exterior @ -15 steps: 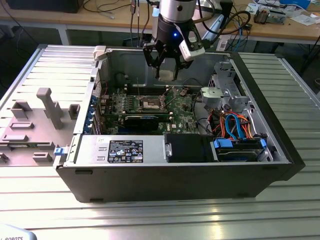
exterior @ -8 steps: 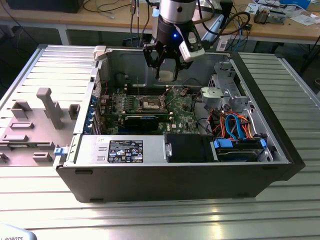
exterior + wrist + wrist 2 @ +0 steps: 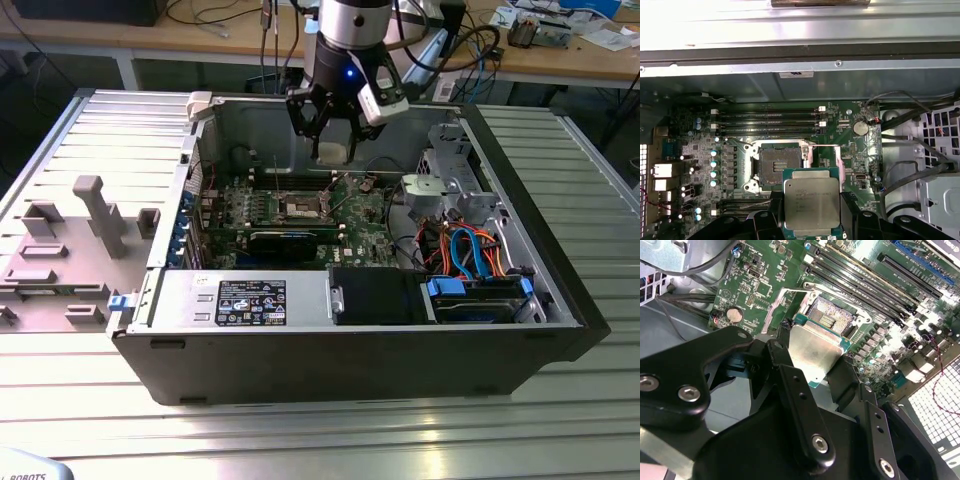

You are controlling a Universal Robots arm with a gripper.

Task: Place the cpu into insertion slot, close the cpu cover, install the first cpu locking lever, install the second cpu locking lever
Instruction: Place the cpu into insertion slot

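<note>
I've got the small flat square cpu [image 3: 811,202] with its dull silver-grey metal top pinched between the two black fingers [image 3: 771,216], one on each opposite edge. The metal face shows bare between them in both wrist views. The fingers are closed only as far as the chip's width allows, gripping the cpu and nothing else.

The chip is up in the air, not seated. In the first wrist view the dark square insertion slot [image 3: 780,162], edged in silvery metal, lies uncovered just beside the chip, its contact field showing. The thin silvery cpu cover [image 3: 776,310] is swung up off the slot and stands at its side.

In the exterior view the gripper [image 3: 333,150] hangs over the green motherboard [image 3: 360,215], towards the far wall of the case and a little back from the slot. The arm comes straight down from above with its wrist pointing at the board. The long black memory slots [image 3: 770,122] run along the board beyond the slot.

All of this sits inside the dark open computer case [image 3: 350,370], which lies on its side on the ribbed grey metal surface [image 3: 300,430].
</note>
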